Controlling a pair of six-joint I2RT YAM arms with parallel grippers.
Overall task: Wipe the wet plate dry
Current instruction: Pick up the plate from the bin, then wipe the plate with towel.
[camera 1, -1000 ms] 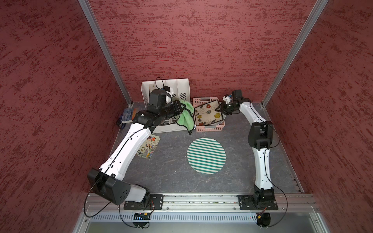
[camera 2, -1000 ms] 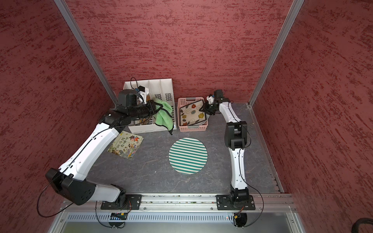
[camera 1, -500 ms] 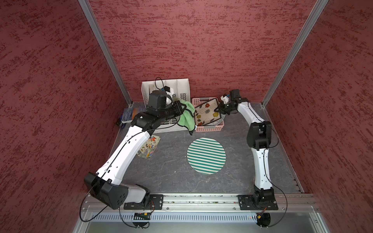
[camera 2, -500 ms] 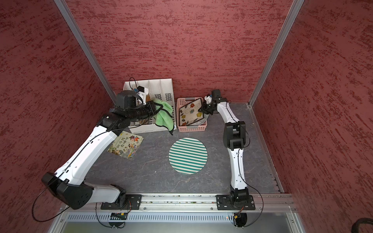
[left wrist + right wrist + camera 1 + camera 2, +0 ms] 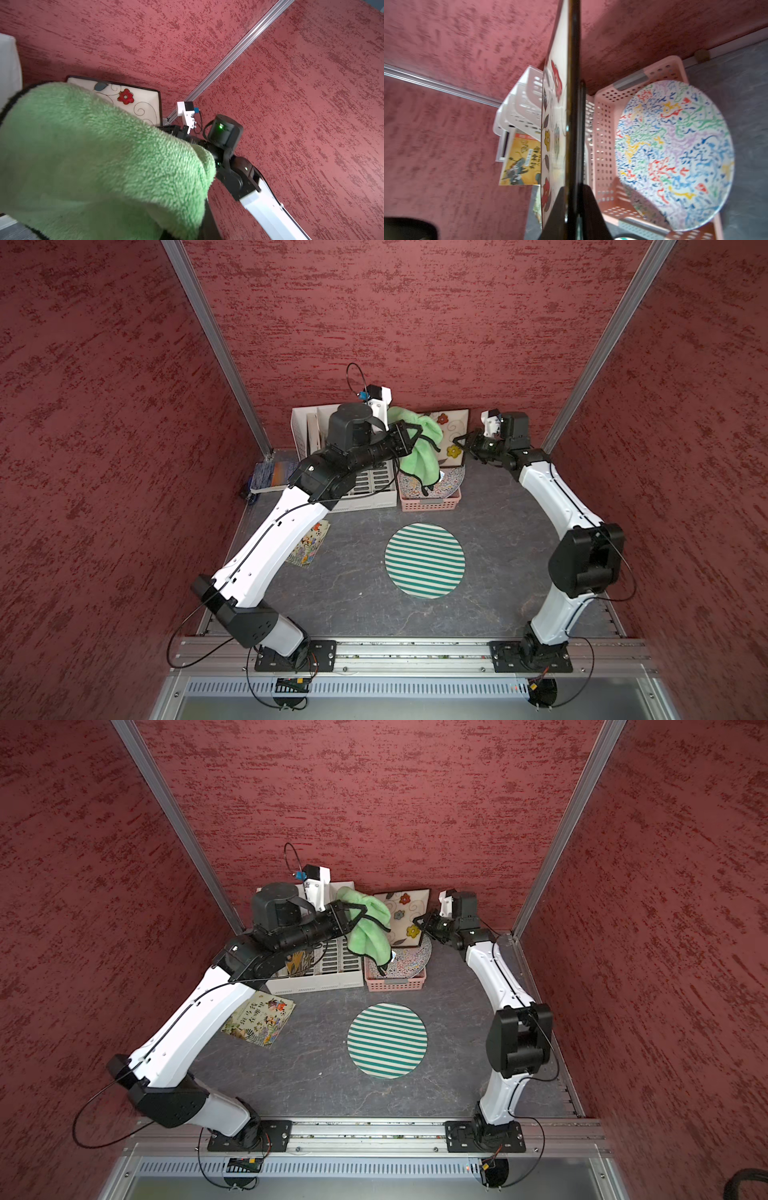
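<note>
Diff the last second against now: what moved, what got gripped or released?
The right claw closed on the square flower plate, lifted it out of the pink basket and stood it on edge, uncovering a round speckled plate beneath. The left claw, still shut on the green cloth, raised it in front of the plate's face. The striped mat and book stayed put.

Rack [image 5: 361, 501] stands just left of basket [image 5: 430, 502]; mat [image 5: 424, 560] lies before the basket; book [image 5: 308, 546] lies left of mat.
</note>
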